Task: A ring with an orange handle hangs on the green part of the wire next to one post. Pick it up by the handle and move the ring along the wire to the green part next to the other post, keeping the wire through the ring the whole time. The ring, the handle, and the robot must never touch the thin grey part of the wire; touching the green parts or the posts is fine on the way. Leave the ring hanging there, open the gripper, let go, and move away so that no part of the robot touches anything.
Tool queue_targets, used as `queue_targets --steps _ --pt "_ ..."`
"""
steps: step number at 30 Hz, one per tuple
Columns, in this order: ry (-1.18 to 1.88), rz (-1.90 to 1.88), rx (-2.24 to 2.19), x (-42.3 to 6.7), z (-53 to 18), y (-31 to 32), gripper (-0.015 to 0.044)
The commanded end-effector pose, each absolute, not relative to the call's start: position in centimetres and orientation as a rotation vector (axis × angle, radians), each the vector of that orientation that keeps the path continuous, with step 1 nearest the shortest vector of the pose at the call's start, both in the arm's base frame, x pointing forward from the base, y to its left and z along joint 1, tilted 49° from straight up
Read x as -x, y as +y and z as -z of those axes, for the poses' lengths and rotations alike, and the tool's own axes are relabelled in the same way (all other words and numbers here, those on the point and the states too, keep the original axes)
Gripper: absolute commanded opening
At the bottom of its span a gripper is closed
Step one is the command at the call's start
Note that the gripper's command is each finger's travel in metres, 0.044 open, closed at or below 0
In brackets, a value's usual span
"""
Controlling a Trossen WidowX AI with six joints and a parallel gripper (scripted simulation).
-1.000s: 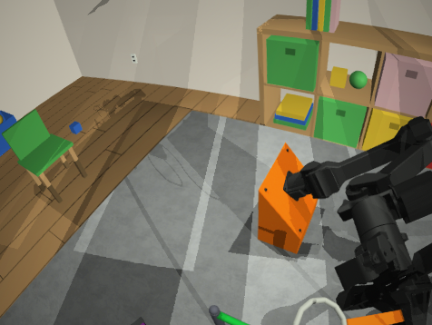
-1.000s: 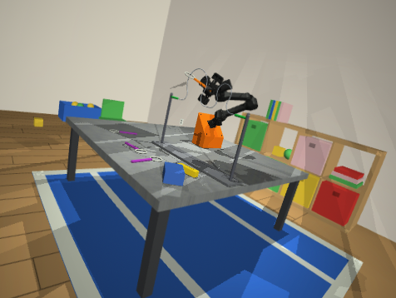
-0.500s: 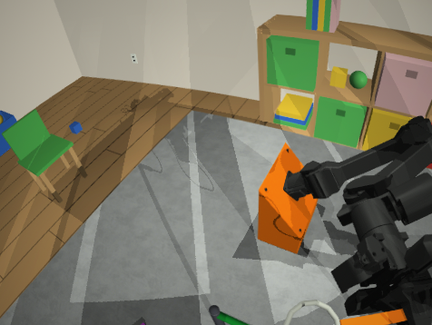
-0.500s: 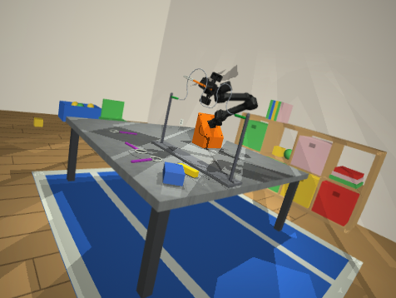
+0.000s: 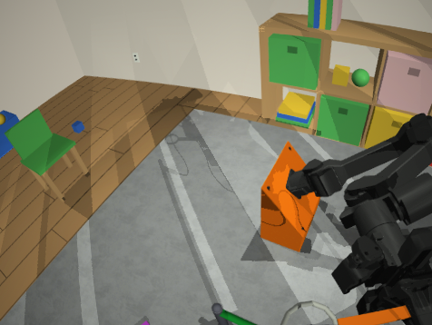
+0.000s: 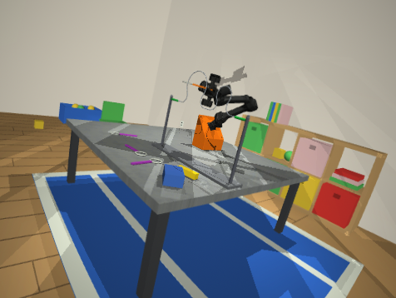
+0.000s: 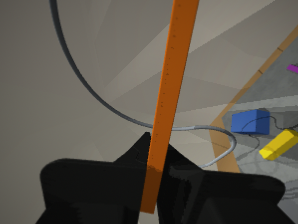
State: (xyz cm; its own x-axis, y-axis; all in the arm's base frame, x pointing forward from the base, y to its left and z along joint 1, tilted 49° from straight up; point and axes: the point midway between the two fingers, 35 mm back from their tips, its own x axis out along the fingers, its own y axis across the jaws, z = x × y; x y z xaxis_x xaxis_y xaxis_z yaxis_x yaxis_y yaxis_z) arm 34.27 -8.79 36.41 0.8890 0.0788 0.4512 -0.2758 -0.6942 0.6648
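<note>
My gripper (image 6: 210,88) (image 7: 150,136) is shut on the orange handle (image 5: 377,315) (image 6: 199,85) (image 7: 170,95) and holds it high above the table, between the two posts. The handle runs up out of the wrist view, so the ring does not show there. In the top view the pale ring (image 5: 309,302) shows at the bottom edge, at the end of the handle. The thin grey wire (image 7: 82,82) curves behind the handle from its left to its right; I cannot tell whether they touch. The left post (image 6: 167,121) carries a green part (image 6: 175,100) (image 5: 236,318), and the right post (image 6: 239,150) carries another green part (image 6: 239,118).
The arm's orange base block (image 5: 286,204) (image 6: 208,133) stands behind the wire stand. A blue block (image 6: 172,176) (image 7: 250,121) and a yellow block (image 6: 189,171) (image 7: 277,145) lie near the table's front edge. Purple-handled rings (image 6: 139,162) lie on the left of the table (image 6: 200,200).
</note>
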Motion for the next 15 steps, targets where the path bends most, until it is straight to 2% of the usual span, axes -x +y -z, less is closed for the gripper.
queue_targets --steps 1,15 --pt "-0.157 -0.596 -2.314 -34.24 -36.44 -8.90 -0.0150" --pt "-0.227 -0.648 -2.470 -34.12 -36.87 -9.43 -0.0150"
